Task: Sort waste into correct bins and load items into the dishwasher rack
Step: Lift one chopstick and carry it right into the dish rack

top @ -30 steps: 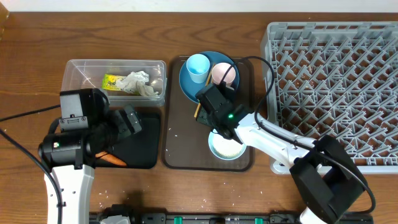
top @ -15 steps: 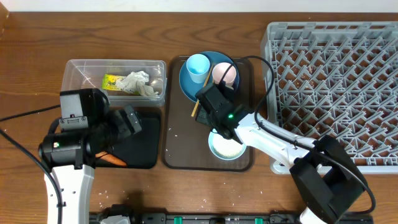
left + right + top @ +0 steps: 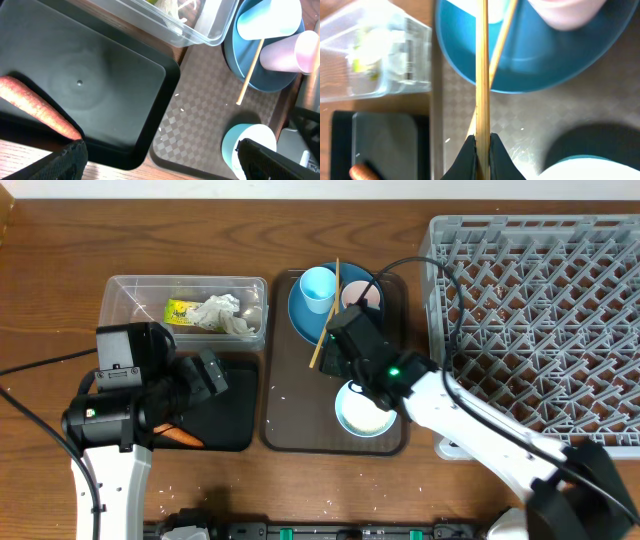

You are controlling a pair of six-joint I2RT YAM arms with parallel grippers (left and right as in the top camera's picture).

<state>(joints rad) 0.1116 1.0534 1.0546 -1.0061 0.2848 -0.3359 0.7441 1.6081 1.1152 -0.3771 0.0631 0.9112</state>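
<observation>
1. While the light blue cup [image 3: 319, 285] and pink cup [image 3: 362, 298] crowd the blue plate [image 3: 300, 310] on the brown serving tray [image 3: 285, 415], the white bowl [image 3: 362, 412] sits beside the right arm.
2. That arm reaches in from the dishwasher rack [image 3: 540, 310] side; the left gripper [image 3: 208, 372] hangs wide open above the black tray [image 3: 230, 415], which holds the carrot piece [image 3: 35, 105].
3. The right gripper [image 3: 482, 142] pinches one chopstick [image 3: 482, 75] by its end, over the plate; the second chopstick [image 3: 318, 350] slants off the plate's rim.

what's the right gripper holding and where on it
One wooden chopstick, pinched near one end by the right gripper, its length pointing out over the blue plate.
</observation>
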